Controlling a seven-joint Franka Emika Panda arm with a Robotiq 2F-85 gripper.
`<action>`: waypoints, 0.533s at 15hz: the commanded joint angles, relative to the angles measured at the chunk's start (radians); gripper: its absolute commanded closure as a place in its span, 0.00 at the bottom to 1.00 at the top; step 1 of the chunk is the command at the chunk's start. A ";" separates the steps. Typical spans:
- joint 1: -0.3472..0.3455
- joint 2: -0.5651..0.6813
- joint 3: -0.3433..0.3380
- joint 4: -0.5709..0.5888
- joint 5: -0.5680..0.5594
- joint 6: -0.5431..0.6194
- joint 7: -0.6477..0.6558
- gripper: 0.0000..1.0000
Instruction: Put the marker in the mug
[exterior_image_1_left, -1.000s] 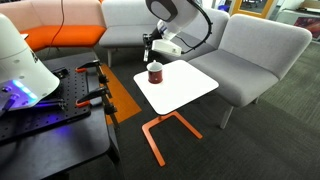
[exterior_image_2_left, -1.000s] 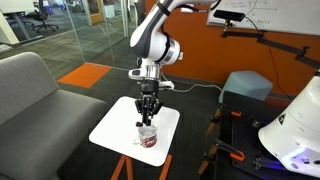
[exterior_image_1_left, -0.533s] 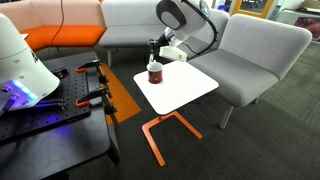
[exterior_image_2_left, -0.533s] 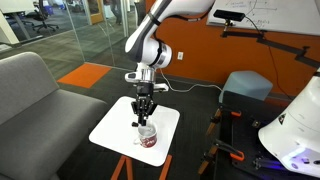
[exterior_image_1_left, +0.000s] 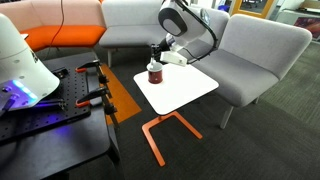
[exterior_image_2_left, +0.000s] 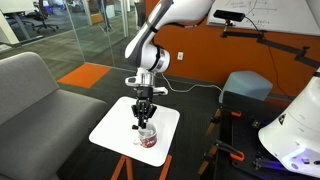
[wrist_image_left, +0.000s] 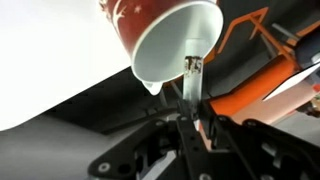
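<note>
A small white square surface (exterior_image_1_left: 185, 92) on orange legs (exterior_image_1_left: 160, 130) stands on dark carpet, with a gray chair (exterior_image_1_left: 255, 55) behind it. Near one edge of the surface stands the mug (exterior_image_1_left: 154, 72), dark red-brown outside and upright. The robot arm (exterior_image_1_left: 188, 22) bends down from above, and its gripper (exterior_image_1_left: 156, 52) hangs directly over the mug, pointing downward, close to the rim.

In an exterior view from another side, the same surface (exterior_image_2_left: 112, 128) carries the mug (exterior_image_2_left: 147, 137) toward its near edge. The gripper (exterior_image_2_left: 143, 118) sits just above the mug's opening. The marker is too small to make out clearly in either exterior view.

In the wrist view, the mug (wrist_image_left: 135, 20) fills the top of the frame, its pale inside (wrist_image_left: 170, 50) facing the camera. The gripper (wrist_image_left: 188, 122) is clenched on the marker (wrist_image_left: 190, 90), a thin whitish stick held lengthwise between the fingers. The marker's far end lies over the edge of the mug's pale opening, at the rim. Whether that tip is already below the rim or only level with it cannot be told.
</note>
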 joint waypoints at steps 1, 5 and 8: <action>0.014 0.023 -0.020 0.018 0.025 -0.005 0.008 0.96; -0.002 0.054 -0.023 0.033 0.044 -0.010 0.004 0.76; -0.008 0.045 -0.026 0.026 0.049 -0.006 -0.004 0.43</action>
